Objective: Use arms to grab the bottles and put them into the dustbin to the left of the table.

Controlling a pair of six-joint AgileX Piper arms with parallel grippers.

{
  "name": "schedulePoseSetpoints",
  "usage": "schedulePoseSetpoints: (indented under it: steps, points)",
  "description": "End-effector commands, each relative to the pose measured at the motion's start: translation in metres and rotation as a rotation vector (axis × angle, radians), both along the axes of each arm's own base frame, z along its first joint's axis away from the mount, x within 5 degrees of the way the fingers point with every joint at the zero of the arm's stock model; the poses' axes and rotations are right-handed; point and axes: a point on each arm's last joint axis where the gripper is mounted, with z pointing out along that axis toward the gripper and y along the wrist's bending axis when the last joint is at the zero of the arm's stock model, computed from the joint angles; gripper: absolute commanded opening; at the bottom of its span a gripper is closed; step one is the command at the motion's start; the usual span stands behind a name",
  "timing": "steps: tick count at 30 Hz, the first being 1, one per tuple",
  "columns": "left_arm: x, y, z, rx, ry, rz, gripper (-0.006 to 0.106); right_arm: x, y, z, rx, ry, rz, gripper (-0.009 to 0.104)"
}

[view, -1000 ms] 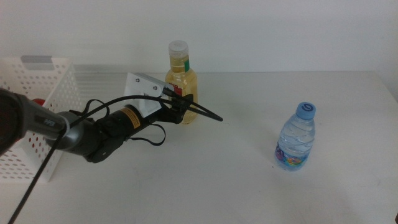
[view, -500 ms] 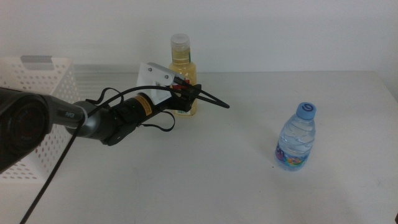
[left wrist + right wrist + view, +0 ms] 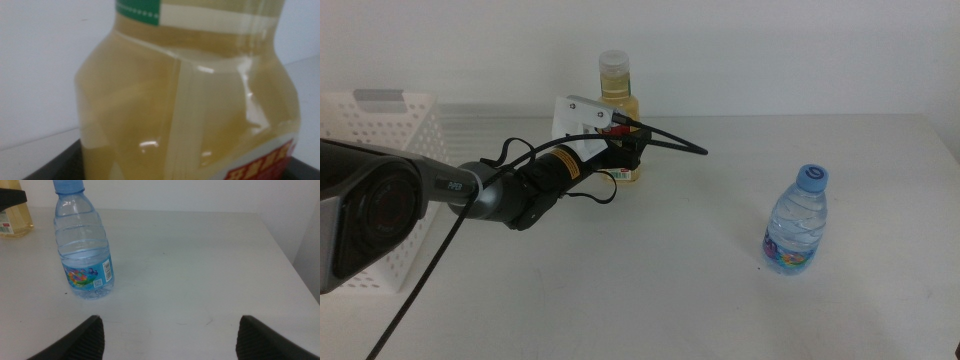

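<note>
Left claw (image 3: 665, 143): black, pointed, two-finger, on white blocky arm w/ black cables coming in from the left side of the middle view; jaws spread, one each side of the yellow bottle, tips reaching out past it. Not seen clamped onto it.
Yellow bottle (image 3: 618, 100): clear plastic, yellow liquid, pale cap, red-green label; upright at far side of tabletop, between the left claw's jaws. In left wrist view body (image 3: 190, 100) fills nearly whole pic, green label strip at upper part, red-and-white label at lower corner; dark jaw edges just visible on both sides low down.
Right claw (image 3: 170, 335): released, two dark jaws wide apart at edge of its own wrist view, nothing between them; not visible in middle view. Hangs over bare tabletop near the water bottle.
Water bottle (image 3: 797, 220): small, clear, blue cap, colourful label band low on body; upright on tabletop, well apart from left claw, ahead of right claw and off to one side (image 3: 84, 245).
Dustbin (image 3: 370, 150): white rectangular plastic basket, walls full of round holes, grey strip at rim; behind left claw, beside the arm's base end.
Tabletop (image 3: 650, 290): wide, plain white-grey, flat.
</note>
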Motion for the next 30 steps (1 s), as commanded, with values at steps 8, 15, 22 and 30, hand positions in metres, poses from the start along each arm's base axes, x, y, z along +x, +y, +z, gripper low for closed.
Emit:
schedulePoseSetpoints:
  steps: [8, 15, 22, 30]
  points:
    - [0.004, -0.002, 0.044, -0.101, -0.102, 0.013, 0.041, -0.001, 0.000, 0.010, -0.010, -0.103, 0.000, 0.086]
    - [-0.011, -0.004, 0.056, -0.008, -0.127, -0.071, 0.015, -0.001, 0.000, 0.010, -0.010, -0.103, 0.000, 0.086]
    - [-0.044, 0.009, 0.088, 0.037, -0.092, -0.037, 0.015, -0.001, 0.000, 0.010, -0.010, -0.103, 0.000, 0.086]
    - [-0.095, 0.026, 0.131, 0.083, -0.118, -0.022, 0.015, -0.001, 0.000, 0.010, -0.010, -0.103, 0.000, 0.086]
